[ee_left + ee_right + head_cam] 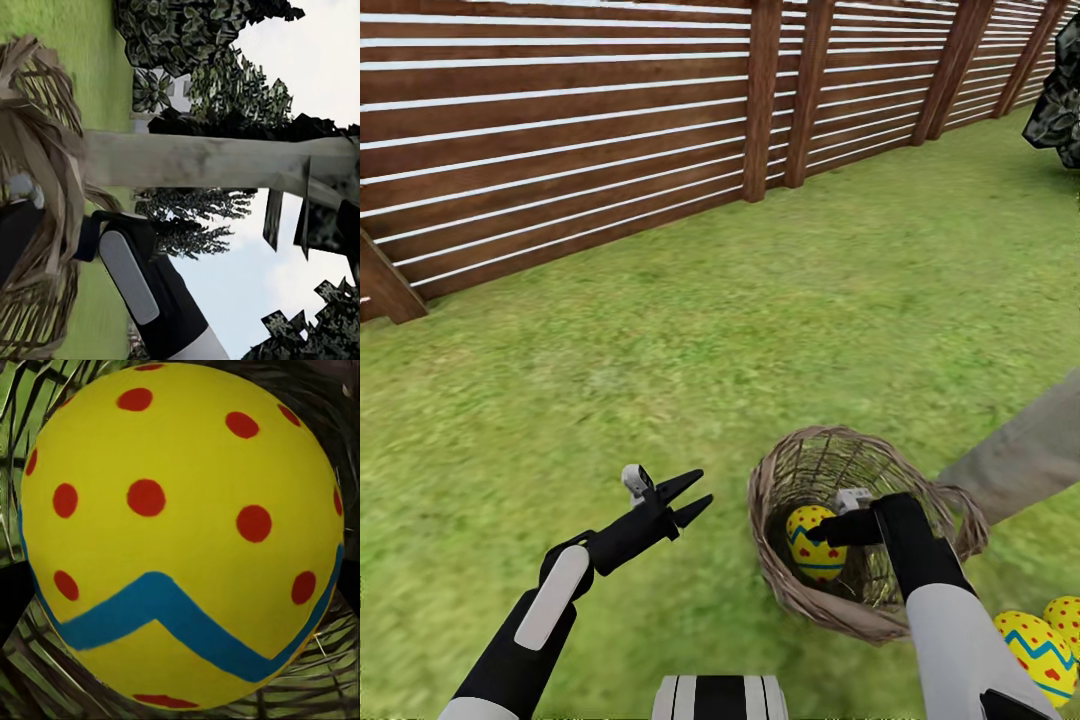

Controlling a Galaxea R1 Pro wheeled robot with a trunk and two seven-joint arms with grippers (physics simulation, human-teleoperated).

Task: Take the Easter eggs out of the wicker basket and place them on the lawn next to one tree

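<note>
The wicker basket [780, 580] stands on the lawn [690, 340] at the lower right, and its weave [37, 150] is close by in the left wrist view. One yellow Easter egg [812, 555] with a blue zigzag sits inside it. My right gripper [830, 530] reaches in over the rim and is shut on that egg, which looms large [180, 532] in the right wrist view. Two more Easter eggs [1035, 650] [1066, 618] lie on the grass beside the tree trunk [1030, 455]. My left gripper [688, 498] hovers open and empty left of the basket.
A brown slat fence [560, 130] runs along the far side of the grass. Dark foliage [1060, 110] shows at the far right. In the left wrist view the grey-beige trunk [210, 159] runs across above my right forearm [142, 292]. Open grass spreads left and ahead.
</note>
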